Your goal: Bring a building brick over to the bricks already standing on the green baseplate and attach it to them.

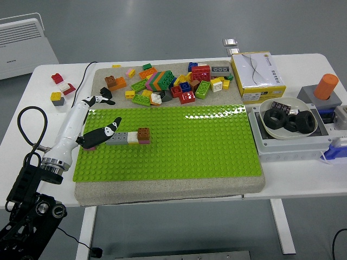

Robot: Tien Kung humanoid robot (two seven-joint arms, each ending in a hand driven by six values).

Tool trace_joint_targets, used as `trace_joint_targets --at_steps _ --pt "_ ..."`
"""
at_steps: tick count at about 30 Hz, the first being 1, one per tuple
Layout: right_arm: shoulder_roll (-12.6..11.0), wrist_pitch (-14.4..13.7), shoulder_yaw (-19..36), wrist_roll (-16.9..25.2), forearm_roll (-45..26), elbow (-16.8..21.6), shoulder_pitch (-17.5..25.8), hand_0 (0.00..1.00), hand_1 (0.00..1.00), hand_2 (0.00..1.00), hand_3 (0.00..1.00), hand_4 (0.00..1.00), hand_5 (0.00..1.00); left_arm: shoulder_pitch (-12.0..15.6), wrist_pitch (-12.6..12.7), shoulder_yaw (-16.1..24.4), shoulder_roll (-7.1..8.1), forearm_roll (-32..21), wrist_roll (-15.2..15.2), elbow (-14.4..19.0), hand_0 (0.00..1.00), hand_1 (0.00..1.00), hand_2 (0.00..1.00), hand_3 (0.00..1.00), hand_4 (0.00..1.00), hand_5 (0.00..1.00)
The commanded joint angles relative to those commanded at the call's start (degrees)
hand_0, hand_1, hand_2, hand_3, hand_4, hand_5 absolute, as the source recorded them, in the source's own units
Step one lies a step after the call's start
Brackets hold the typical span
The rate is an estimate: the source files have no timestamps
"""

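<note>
A row of joined bricks stands on the green baseplate (190,141) at its left: grey (116,138), pale yellow (133,137) and brown (143,134), with a pink brick (90,146) partly hidden at the left end. My left hand (97,116) hovers over the plate's left edge, fingers spread and holding nothing; its black thumb (105,130) points toward the grey brick. Loose bricks (173,81) lie in a heap behind the plate. The right hand does not show.
A yellow-and-white box (256,76) and a white bowl with black rings (288,119) on a grey case stand to the right. An orange cylinder (325,85) is far right. A few small bricks (59,86) lie at the far left, and a black cable (76,103) runs past them.
</note>
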State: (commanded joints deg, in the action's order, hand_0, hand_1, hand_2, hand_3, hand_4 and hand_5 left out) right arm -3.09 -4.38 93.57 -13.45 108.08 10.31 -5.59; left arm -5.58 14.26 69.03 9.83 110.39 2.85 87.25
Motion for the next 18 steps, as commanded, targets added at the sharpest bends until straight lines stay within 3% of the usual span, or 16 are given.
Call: trace_joint_targets --at_steps 8,18 --pt "0.04 0.42 2.78 -0.25 2.60 0.00 0.66 0.670 0.653 0.730 0.791 0.835 0.998 -0.02 -0.30 -0.54 -0.29 -1.82 0.33 -1.17 0.817 0.773 0.753 0.609 0.694 0.257" --pt "0.55 1.09 7.97 -0.44 6.94 0.00 1.62 0.672 0.652 0.731 0.795 0.829 0.998 -0.20 -0.57 -1.54 0.38 -6.40 1.28 -1.41 0.805 0.757 0.745 0.612 0.696 0.261"
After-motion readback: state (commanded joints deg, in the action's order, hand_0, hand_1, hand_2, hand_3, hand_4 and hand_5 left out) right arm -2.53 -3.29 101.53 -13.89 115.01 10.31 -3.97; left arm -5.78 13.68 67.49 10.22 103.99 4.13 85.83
